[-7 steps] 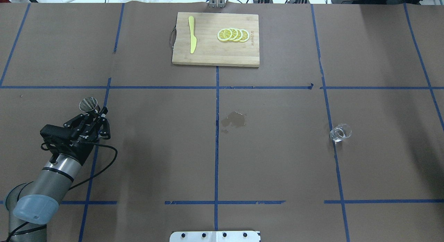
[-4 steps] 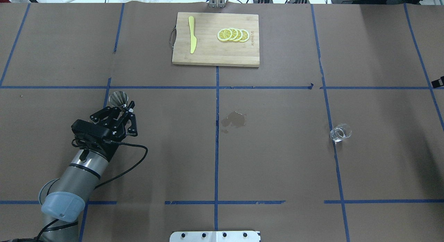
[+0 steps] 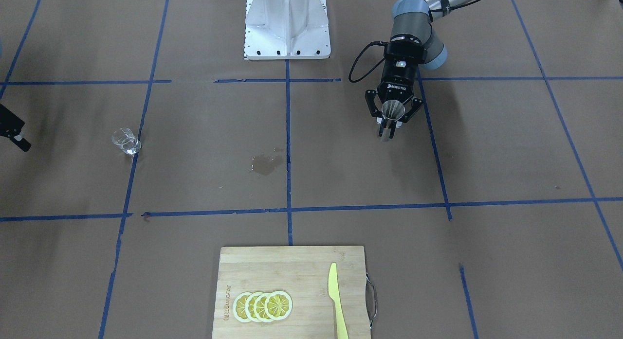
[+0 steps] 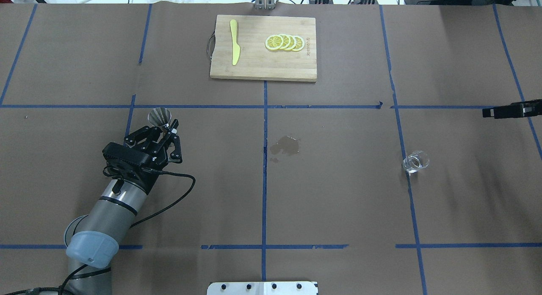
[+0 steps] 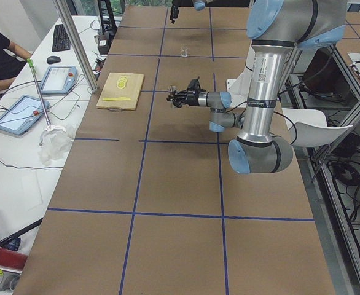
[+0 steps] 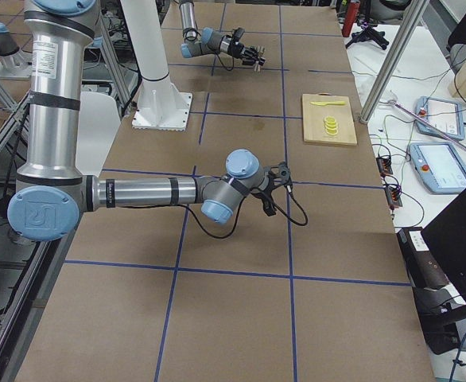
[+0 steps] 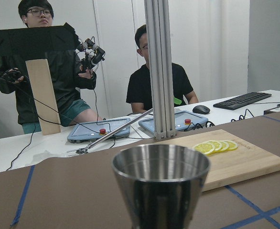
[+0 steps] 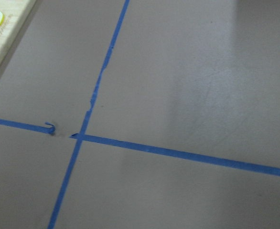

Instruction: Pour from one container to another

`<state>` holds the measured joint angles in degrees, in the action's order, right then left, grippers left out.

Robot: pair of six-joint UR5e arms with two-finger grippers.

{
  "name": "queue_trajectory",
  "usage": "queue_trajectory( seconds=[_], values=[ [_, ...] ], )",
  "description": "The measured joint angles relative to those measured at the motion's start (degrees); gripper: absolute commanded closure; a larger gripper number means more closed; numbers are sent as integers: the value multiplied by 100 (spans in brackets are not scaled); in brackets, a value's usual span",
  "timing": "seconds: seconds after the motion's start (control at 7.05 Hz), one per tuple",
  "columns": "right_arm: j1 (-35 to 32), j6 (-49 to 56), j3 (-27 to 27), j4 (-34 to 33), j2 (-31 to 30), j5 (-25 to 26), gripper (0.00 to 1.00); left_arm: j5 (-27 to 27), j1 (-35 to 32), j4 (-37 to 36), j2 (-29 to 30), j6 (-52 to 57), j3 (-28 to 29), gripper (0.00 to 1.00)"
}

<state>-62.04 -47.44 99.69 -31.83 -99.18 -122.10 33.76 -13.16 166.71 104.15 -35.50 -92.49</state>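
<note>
The steel jigger (image 4: 159,116) is held upright above the table's left half, with my left gripper (image 4: 166,126) shut around its narrow waist. From the front, the jigger (image 3: 392,109) sits between the fingers of that gripper (image 3: 390,124). In the left wrist view its open cup (image 7: 161,179) fills the foreground. The clear glass cup (image 4: 416,161) stands alone on the right half, with a little clear liquid in it, and also shows in the front view (image 3: 125,140). My right gripper (image 4: 506,111) juts in from the right edge, well behind the cup. It is open.
A wooden cutting board (image 4: 262,68) lies at the far middle with a yellow knife (image 4: 234,43) and several lemon slices (image 4: 284,42). A wet stain (image 4: 286,146) marks the paper near the centre. Blue tape lines grid the table. People sit beyond the far edge.
My left arm has carried the jigger rightward and farther from the robot. My right gripper has come into the overhead view from the right edge. The glass cup has not moved.
</note>
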Motion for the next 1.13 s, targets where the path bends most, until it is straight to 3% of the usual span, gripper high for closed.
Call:
queue_trajectory(
  seconds=[0.57, 1.13],
  values=[
    [2249, -1587, 1389, 159, -828, 3056, 1, 98, -123, -23, 56, -26, 22, 100],
    [5060, -2375, 1557, 58, -1005, 7300, 1, 113, -167, -24, 70, -35, 21, 100]
  ],
)
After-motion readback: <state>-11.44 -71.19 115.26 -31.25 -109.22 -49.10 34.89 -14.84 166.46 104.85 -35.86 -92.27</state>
